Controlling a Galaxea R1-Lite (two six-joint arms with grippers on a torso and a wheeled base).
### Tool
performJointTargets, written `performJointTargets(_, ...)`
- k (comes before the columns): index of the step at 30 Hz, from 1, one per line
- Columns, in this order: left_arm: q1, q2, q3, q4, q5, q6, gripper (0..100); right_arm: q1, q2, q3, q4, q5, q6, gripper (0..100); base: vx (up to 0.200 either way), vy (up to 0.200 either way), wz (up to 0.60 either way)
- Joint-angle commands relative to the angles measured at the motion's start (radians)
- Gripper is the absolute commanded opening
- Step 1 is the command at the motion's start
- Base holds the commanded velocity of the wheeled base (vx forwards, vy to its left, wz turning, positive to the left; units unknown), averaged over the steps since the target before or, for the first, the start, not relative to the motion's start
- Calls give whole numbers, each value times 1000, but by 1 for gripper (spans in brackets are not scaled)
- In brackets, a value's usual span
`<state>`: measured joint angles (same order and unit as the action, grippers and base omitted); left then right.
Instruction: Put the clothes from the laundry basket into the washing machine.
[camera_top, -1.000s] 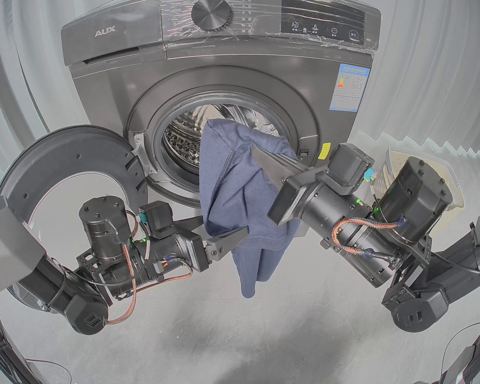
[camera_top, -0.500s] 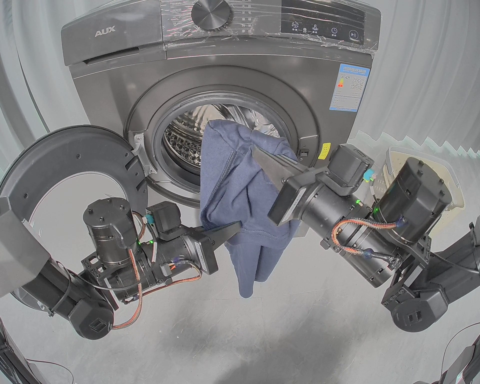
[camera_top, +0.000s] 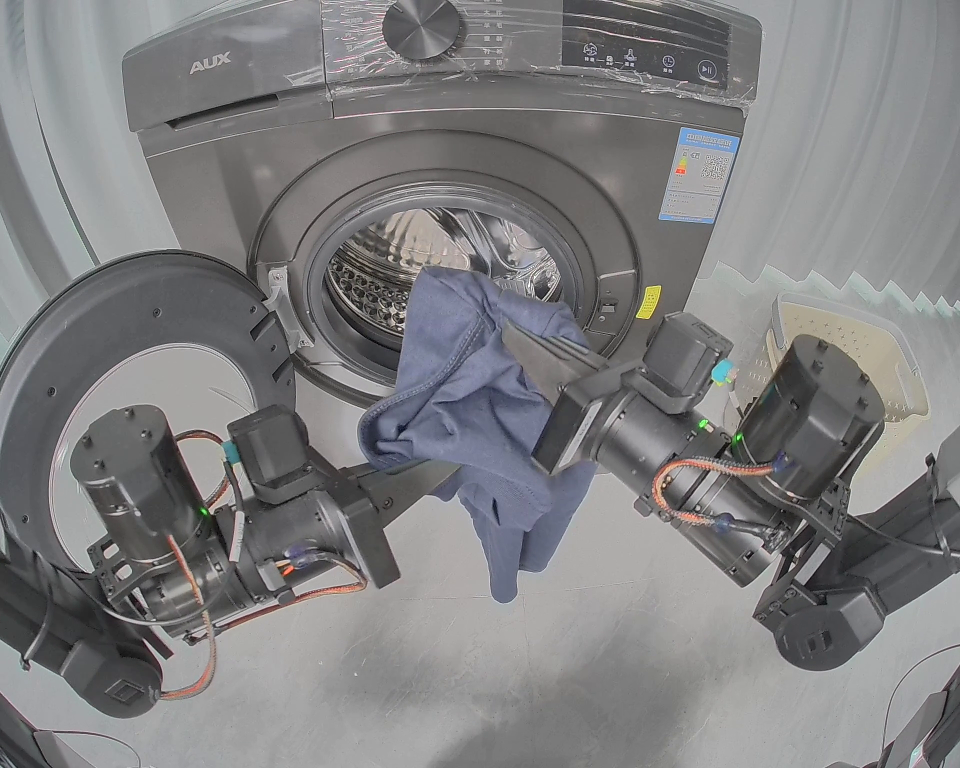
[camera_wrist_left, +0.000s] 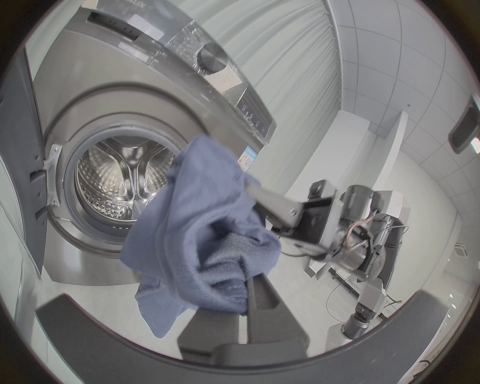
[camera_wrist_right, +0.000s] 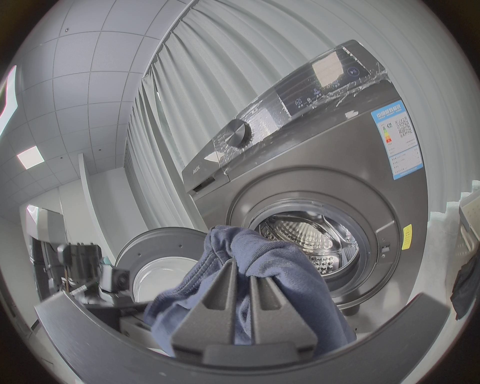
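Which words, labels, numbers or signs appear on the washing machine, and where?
On the washing machine:
On the drawer: brand name in pale capitals, the only legible text.
On the blue-and-white label, upper right front: print too small to read.
On the yellow sticker, right of the door opening: too small to read.
On the control panel: white symbols, no legible words.
Around the dial: markings blurred.

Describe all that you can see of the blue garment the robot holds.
The blue garment is soft, dark blue knit cloth with a stitched hem, crumpled and hanging in folds. The right end effector pinches its top before the washing machine opening; the left end effector grips its lower side edge. One end dangles free above the floor.
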<state>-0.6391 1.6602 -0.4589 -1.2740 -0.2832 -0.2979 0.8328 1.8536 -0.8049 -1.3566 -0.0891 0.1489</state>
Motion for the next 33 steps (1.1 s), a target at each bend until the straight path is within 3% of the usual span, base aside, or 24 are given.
performJointTargets(1,-14,-89,23,-1,-1,-1,0,9,15,21,-3,2,0,0,0,0,0)
performJointTargets(6,-14,-88,14,-2,-2,-1,0,11,13,38,-9,5,0,0,0,0,0)
performJointTargets(7,-14,-88,8,-4,-2,-1,0,11,13,44,-13,6,0,100,0,0,0)
performJointTargets(17,-1,-66,-121,7,9,-30,0,46,4,216,-16,14,-3,100,0,0,0)
performJointTargets(26,-1,-28,-176,1,116,-44,0,28,-2,302,-38,11,-12,100,0,0,0)
performJointTargets(33,13,-31,-187,4,128,-41,0,19,4,323,-38,9,-8,100,0,0,0)
